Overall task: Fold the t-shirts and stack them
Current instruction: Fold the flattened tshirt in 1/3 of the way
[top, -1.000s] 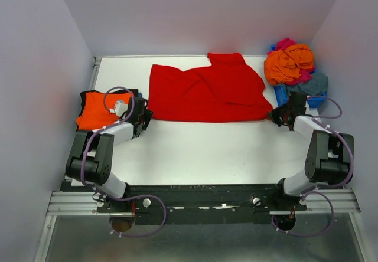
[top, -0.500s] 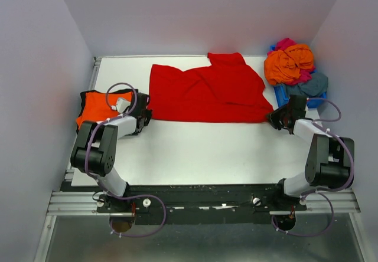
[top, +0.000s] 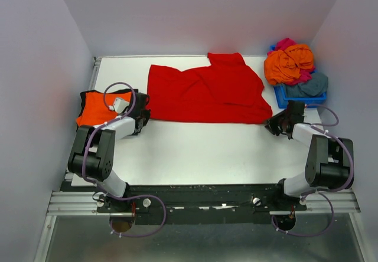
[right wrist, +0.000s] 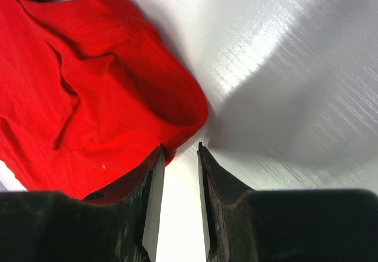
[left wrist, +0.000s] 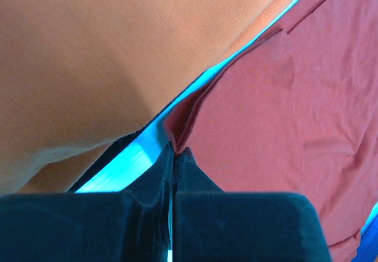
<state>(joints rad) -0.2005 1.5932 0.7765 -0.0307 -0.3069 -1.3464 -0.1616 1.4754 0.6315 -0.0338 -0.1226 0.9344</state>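
Bright even light; glare streaks on table (right wrist: 295,49), right wrist view; left wrist close-up soft.

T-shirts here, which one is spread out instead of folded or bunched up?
The red t-shirt in the middle, lying spread out wide. The orange t-shirt at left is folded, and the rest sit bunched in a heap at far right.

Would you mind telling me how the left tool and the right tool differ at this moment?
The left tool is shut, pinching the edge of the red t-shirt; the right tool is open, bare table showing between its jaws. The left tool sits at the shirt's near left corner, beside an orange t-shirt; the right tool sits at the near right corner, gripping nothing. Both are low over the table.
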